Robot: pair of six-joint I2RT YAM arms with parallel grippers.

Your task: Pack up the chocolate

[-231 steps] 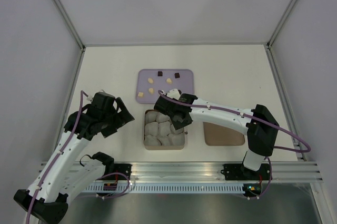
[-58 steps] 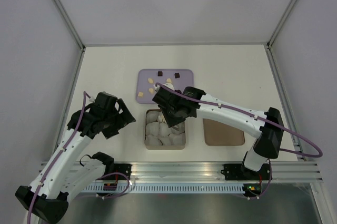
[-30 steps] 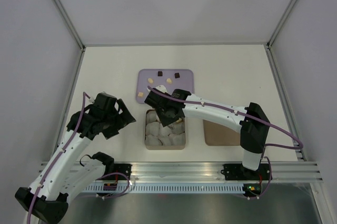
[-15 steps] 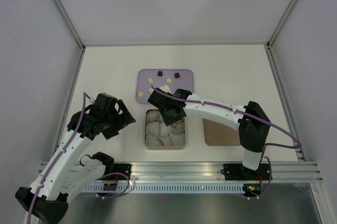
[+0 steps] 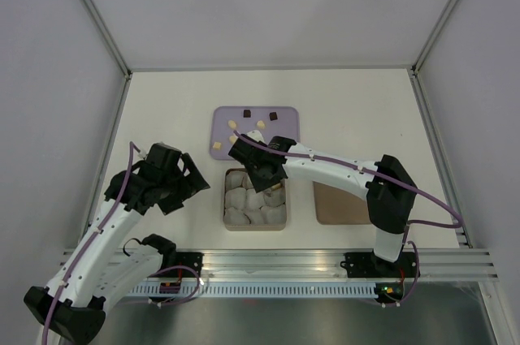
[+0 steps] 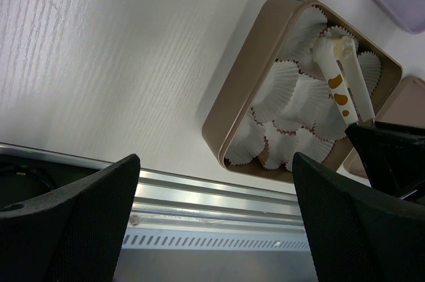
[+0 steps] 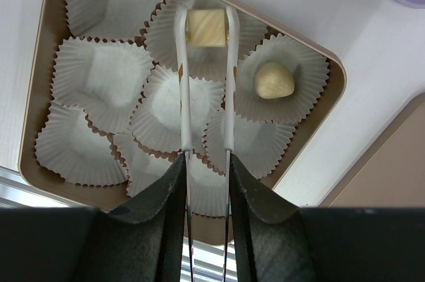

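My right gripper [image 7: 206, 162] is shut on white tweezers [image 7: 229, 83]. Their tips pinch a pale cream chocolate cube [image 7: 206, 27] inside a white paper cup in the far row of the tan box [image 7: 219, 225]. A rounded cream chocolate [image 7: 273, 80] lies in the cup to its right. In the top view the right gripper [image 5: 262, 173] is over the box's far edge. Several chocolates remain on the lavender tray [image 5: 286, 130], among them a dark one [image 5: 274, 114] and a cream one [image 5: 217, 145]. My left gripper [image 5: 191, 183] is open and empty, left of the box [image 6: 246, 89].
The flat brown lid [image 5: 341, 207] lies right of the box. The aluminium rail [image 5: 268, 264] runs along the near table edge. Grey walls enclose the table on three sides.
My right gripper has carried the tweezers with the cream cube from the tray's near edge to over the box's far row. The left arm has barely moved.
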